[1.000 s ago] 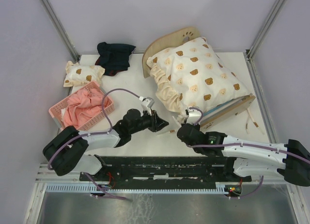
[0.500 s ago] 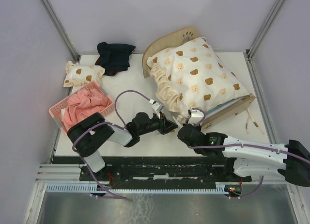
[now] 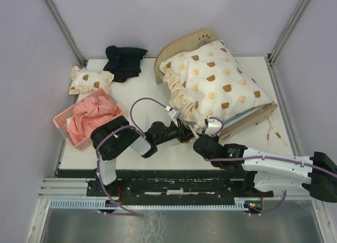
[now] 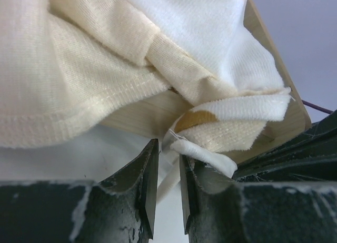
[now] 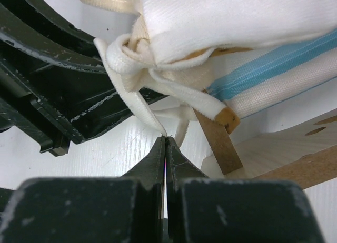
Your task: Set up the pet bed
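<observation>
Light plywood pet bed with arched paw-print headboard lies tilted at right-centre of white table. Cream bear-print quilt is bunched over it, and blue-and-white striped mattress peeks out beneath. We find both claws at bed's near corner. We see right gripper pressed together, pinching tip of cream tie strip. We see left gripper with jaws slightly apart, white fabric tail hanging into gap. Pink plastic basket sits well apart, at left.
</observation>
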`<state>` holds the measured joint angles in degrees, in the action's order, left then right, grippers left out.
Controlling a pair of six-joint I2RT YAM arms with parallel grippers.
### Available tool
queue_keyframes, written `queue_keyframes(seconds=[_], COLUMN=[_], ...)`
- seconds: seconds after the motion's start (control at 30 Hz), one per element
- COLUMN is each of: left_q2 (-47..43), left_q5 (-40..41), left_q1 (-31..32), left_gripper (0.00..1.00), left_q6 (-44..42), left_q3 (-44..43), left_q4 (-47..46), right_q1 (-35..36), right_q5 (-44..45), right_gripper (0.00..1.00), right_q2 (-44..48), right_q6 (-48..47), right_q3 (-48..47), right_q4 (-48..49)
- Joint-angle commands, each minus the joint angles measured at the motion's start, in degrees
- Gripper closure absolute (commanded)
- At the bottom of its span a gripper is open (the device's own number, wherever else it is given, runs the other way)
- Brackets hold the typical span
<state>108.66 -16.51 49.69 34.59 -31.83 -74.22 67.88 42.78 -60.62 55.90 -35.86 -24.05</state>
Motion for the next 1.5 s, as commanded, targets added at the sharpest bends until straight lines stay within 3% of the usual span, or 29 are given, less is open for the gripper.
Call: queue_keyframes(seconds=[0.0, 0.07, 0.2, 0.7, 1.13, 1.33, 1.47], left_q2=[1.74, 1.94, 0.69, -7.15, -14.11, -15.28, -15.84], left_q5=[0.87, 0.87, 1.59, 4.20, 5.29, 5.39, 5.84], left_q1=[0.40, 0.32, 0.38, 0.35, 1.30, 2.24, 2.56], left_gripper=[0.71, 0.74, 0.97, 0.97, 0.97, 0.97, 0.97], left_q6=[1.78, 2.28, 2.50, 4.00, 0.37, -0.66, -0.99], left_q3=[-2.18, -1.91, 0.73, 8.84, 11.21, 11.70, 12.08], left_q4=[-7.11, -8.05, -9.17, -6.08, -1.25, -0.23, 0.24], right_q1=[0.33, 0.33, 0.33, 0.41, 1.60, 1.73, 1.73], right_q5=[2.55, 2.71, 3.71, 4.96, 3.11, 5.67, 5.05], right_gripper=[0.98, 0.98, 0.98, 0.98, 0.98, 0.98, 0.98], right_q2=[0.44, 0.30, -0.37, -4.53, -5.83, -7.17, -7.19], right_q6=[0.96, 0.90, 0.56, 2.71, 2.06, -6.14, -19.43], right_q3=[-0.84, -0.91, -1.20, -5.25, -7.81, -9.07, -5.91], right_q4=[0.87, 0.77, -0.30, -7.98, -10.55, -4.53, 8.11])
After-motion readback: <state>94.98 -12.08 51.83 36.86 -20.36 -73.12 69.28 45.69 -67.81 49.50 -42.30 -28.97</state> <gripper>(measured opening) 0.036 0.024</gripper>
